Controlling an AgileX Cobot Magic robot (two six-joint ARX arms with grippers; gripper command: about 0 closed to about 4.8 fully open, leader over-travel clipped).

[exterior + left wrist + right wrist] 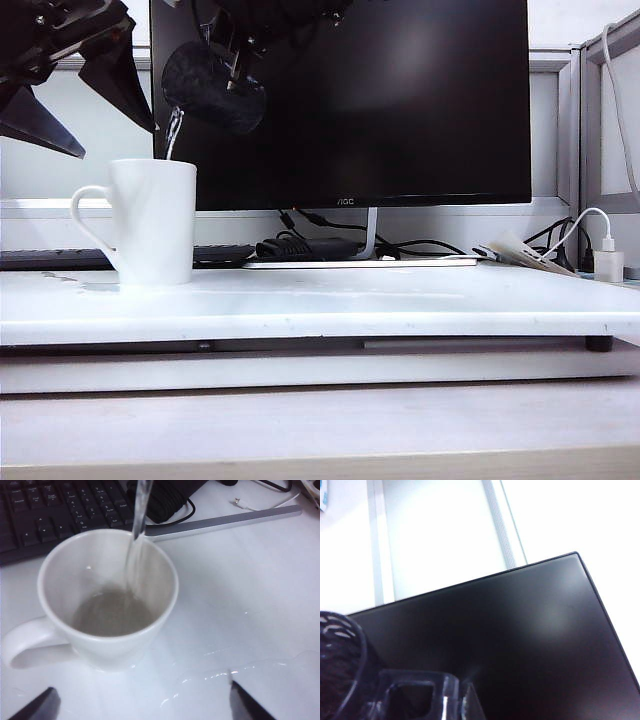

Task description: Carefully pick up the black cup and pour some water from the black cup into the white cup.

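While right gripper [236, 62] pours, keyboard [55, 510] sits behind white cup [150, 220], left gripper [142, 702] hovering

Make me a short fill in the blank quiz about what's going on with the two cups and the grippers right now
1. The right gripper holds the black cup tilted above the ____ cup.
2. A thin stream of water falls into the white cup, which stands ____ on the table.
3. The left gripper hangs beside the white cup with its jaws ____.
4. Behind the white cup lies a black ____.

Missing words: white; upright; open; keyboard
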